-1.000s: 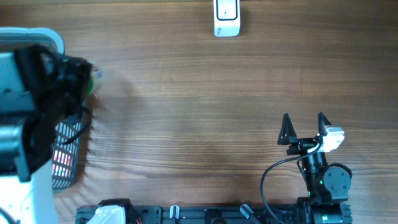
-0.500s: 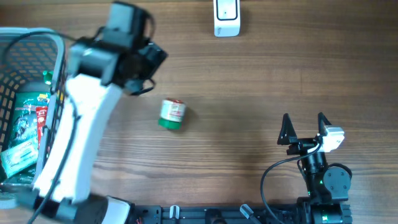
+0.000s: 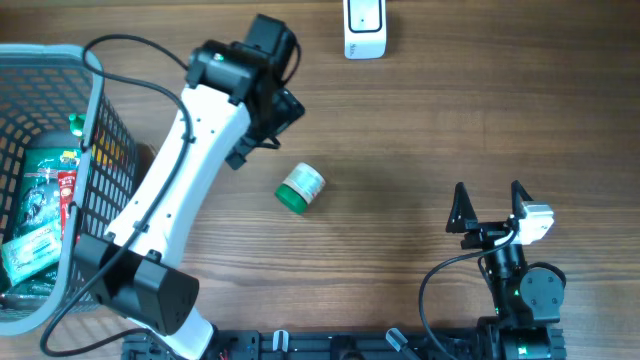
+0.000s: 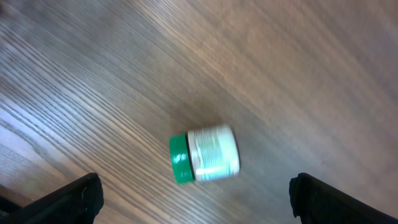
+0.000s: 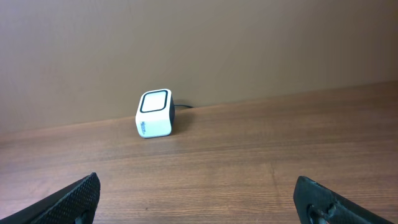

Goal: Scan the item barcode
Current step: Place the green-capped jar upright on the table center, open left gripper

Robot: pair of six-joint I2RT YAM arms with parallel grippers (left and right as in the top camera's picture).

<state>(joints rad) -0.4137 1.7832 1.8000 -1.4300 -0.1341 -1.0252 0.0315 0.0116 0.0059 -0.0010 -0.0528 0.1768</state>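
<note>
Green-lidded and white-bodied, the jar (image 3: 300, 187) lies on its side on bare wood, left of centre, well short of the scanner (image 3: 364, 28) at the far edge. My left claw (image 3: 272, 105) hovers just beyond it, fingers spread wide, holding nothing. I judge the jar needs gripping with its label turned to the scanner, though I can't make out a barcode. My right claw (image 3: 487, 195) rests open, near right. A wire basket (image 3: 95, 120) sits far left on the brown table (image 3: 430, 120), with a tan wall (image 5: 249, 37) behind.

Matt wood-grain table (image 3: 420, 120), smooth scanner (image 3: 364, 30) (plastic-looking), mesh basket (image 3: 108, 150)
</note>
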